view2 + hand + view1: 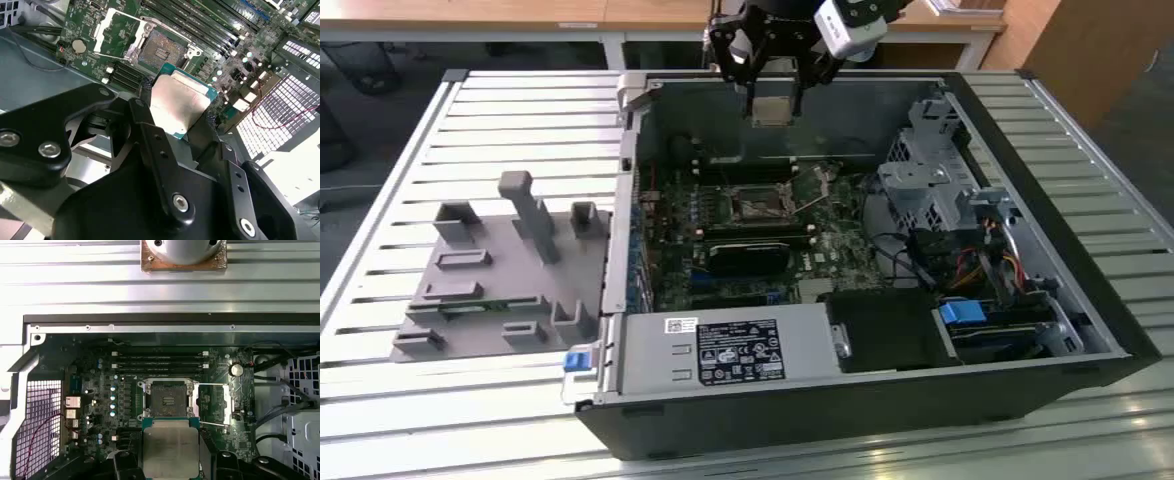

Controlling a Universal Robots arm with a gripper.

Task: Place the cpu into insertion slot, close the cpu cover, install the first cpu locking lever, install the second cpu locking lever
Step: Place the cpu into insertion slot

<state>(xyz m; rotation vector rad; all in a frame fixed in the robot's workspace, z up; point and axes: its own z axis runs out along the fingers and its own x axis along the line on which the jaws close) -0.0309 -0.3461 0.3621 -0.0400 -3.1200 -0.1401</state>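
Well, starting at the exterior view's left, a grey moulded fixture [494,275] sits on the slatted metal table [520,110], all posts and shallow pockets, apparently a parking place for parts; I cannot make out what lies in them. Beside it the open computer case [1067,250] lies on its side with its panel off, so everything inside faces up and can be reached from above. At its near edge is the grey power supply [734,350]. Behind that the green motherboard [680,235] covers the floor of the case. In the middle of the board is the insertion slot [754,206], bare and with nothing seated in it. In the second wrist view the cpu cover [102,30] is swung right back off the socket, and a thin wire lever [215,424] lies loose beside it, which I take to be why the socket is open to the chip. Above the far wall of the case hangs the gripper [774,98], its fingers pinching the cpu [771,110] by opposite edges. The chip's metal top shows flat in both wrist views, held level, I'd guess so it can go down square. It is in the air, short of the socket and well apart from it. Toward the exterior view's right, a metal drive cage [927,185] and a tangle of cables [987,265] fill the rest of the case.
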